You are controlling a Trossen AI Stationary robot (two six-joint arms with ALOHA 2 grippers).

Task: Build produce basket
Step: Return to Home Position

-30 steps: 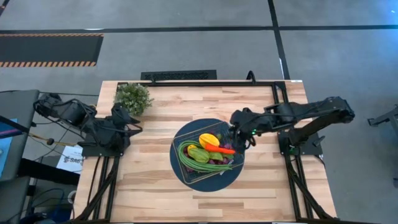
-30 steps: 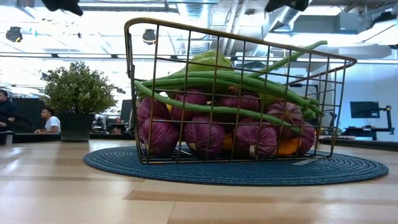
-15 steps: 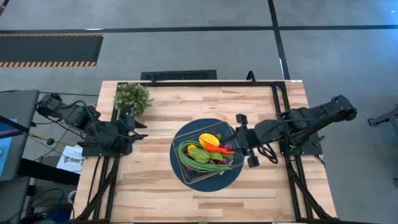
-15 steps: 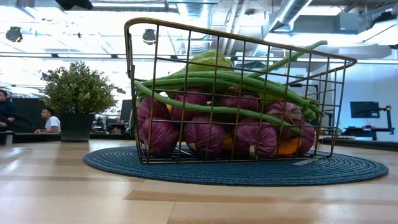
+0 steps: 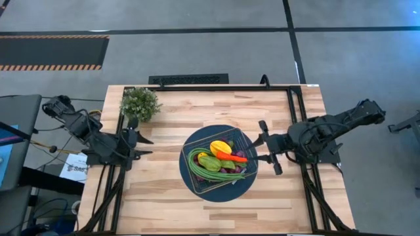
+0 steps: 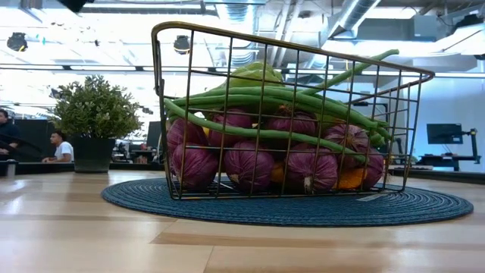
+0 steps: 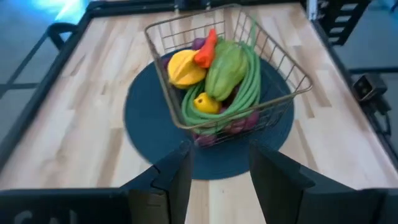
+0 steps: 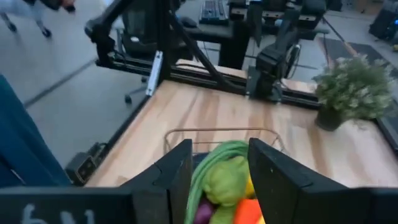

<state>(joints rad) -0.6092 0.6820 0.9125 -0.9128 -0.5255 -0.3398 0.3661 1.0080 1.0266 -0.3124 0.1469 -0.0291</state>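
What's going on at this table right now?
Nothing is being held. The rectangular wire basket sits on the round dark blue mat, already loaded with toy produce, including long green beans and an orange carrot. The right arm's tool hangs open and empty just beside the basket; the left arm's tool, also open, waits near the table's left edge. Loading looks finished.

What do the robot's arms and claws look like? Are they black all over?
Pretty much. The left arm and the right arm are both black, built from chunky jointed pieces, with thin black cables looping along them. The left claw and the right claw each end in two flat, dark, blocky fingers. I can make out faint pale lettering on the claw bodies.
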